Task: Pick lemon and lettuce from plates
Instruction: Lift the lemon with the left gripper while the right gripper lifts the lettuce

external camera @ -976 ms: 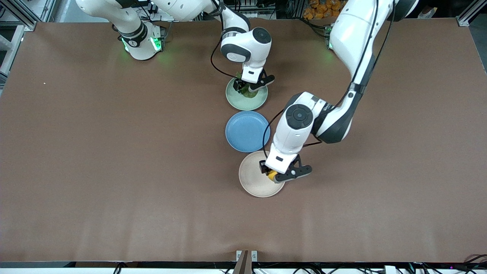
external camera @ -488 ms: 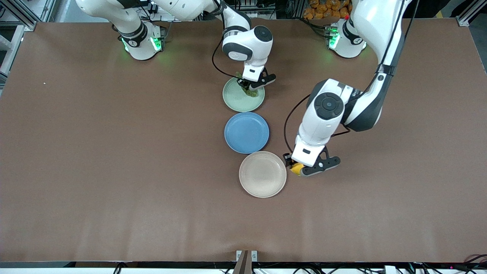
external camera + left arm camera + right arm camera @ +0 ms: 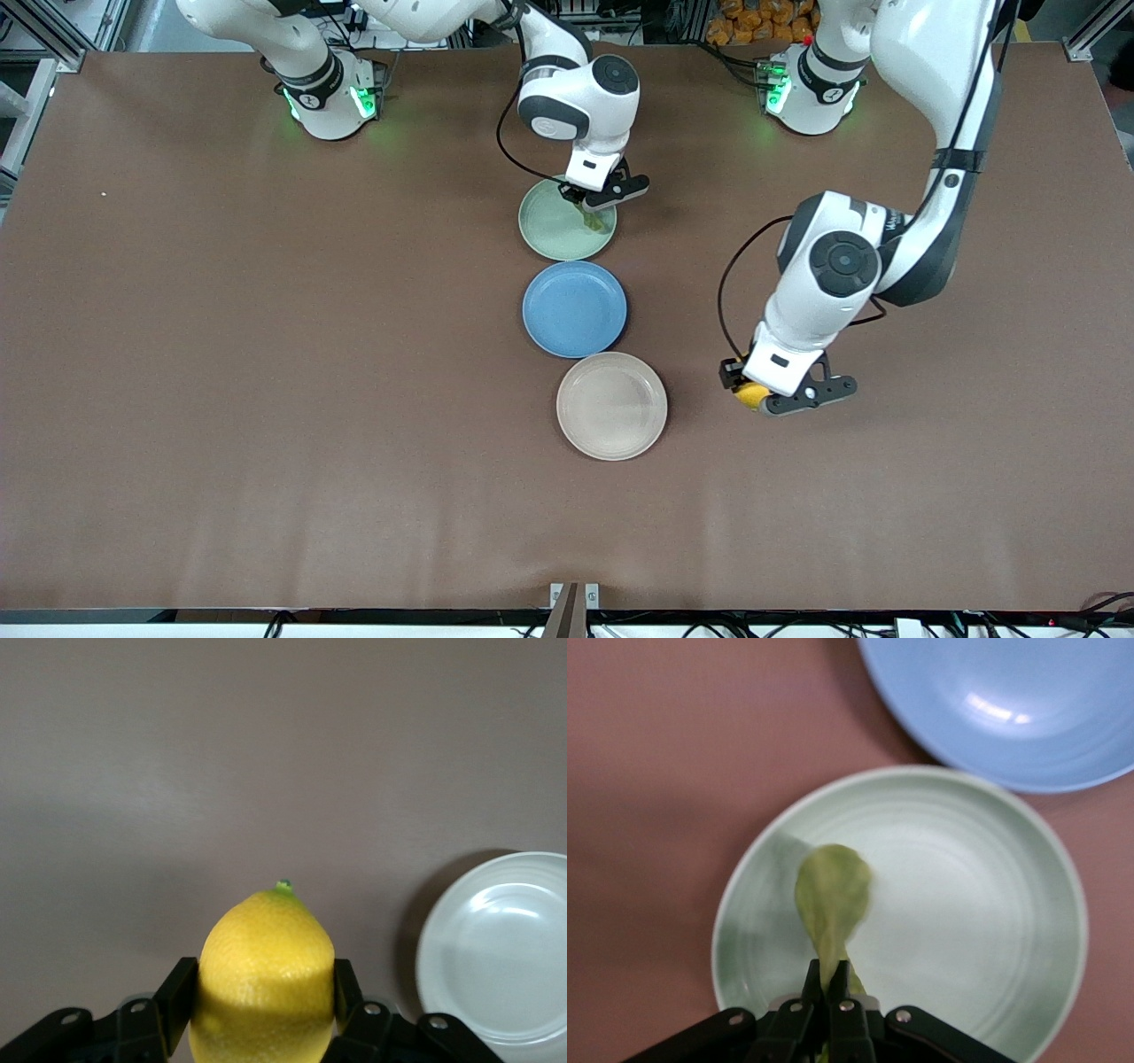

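My left gripper (image 3: 752, 397) is shut on the yellow lemon (image 3: 749, 395), over bare table beside the beige plate (image 3: 611, 406), toward the left arm's end. In the left wrist view the lemon (image 3: 266, 961) sits between the two pads of the left gripper (image 3: 264, 992), nubbed tip pointing away, and the beige plate (image 3: 496, 957) lies empty. My right gripper (image 3: 587, 203) is shut on the lettuce (image 3: 593, 218) over the mint green plate (image 3: 554, 226). In the right wrist view the leaf (image 3: 831, 895) hangs from the right gripper (image 3: 837, 979) above that plate (image 3: 966, 904).
An empty blue plate (image 3: 574, 308) lies between the mint green and beige plates, and shows in the right wrist view (image 3: 1001, 700) too. Brown table surface spreads wide on both sides of the row of plates.
The left gripper carried the lemon off the beige plate toward the left arm's end of the table. The right gripper shut on the lettuce and raised it a little off the mint plate.
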Robot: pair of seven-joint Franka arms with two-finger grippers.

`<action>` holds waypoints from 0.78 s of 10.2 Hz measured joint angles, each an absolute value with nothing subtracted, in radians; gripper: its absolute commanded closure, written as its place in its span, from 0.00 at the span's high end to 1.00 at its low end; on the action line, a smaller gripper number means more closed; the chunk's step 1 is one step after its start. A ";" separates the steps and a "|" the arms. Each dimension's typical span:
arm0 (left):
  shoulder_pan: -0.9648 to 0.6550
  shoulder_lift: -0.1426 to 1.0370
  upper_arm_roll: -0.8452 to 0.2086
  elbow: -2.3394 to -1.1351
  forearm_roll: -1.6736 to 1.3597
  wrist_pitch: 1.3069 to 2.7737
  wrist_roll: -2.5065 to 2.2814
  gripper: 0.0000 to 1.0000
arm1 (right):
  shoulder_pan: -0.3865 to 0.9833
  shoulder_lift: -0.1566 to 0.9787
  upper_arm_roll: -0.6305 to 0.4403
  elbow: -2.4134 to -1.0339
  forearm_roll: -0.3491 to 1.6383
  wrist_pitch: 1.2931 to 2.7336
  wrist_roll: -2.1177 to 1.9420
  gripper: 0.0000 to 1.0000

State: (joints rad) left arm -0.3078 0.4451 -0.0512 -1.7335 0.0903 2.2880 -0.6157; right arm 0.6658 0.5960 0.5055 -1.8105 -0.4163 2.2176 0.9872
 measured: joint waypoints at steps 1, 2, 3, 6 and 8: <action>-0.279 0.436 -0.051 -1.753 0.091 2.288 -0.564 0.00 | 0.640 0.564 0.516 -1.810 -0.407 2.188 0.979 0.00; -0.242 0.428 -0.050 -1.774 0.091 2.288 -0.496 0.00 | 0.602 0.532 0.526 -1.810 -0.378 2.161 0.946 0.00; -0.202 0.423 -0.049 -1.789 0.091 2.288 -0.426 0.00 | 0.565 0.502 0.528 -1.810 -0.333 2.149 0.892 0.00; -0.078 0.424 -0.050 -1.809 0.091 2.294 -0.241 0.00 | 0.433 0.425 0.528 -1.810 -0.257 2.096 0.740 0.00; -0.015 0.436 -0.050 -1.818 0.091 2.327 -0.174 0.00 | 0.325 0.401 0.528 -1.811 -0.249 2.051 0.629 0.00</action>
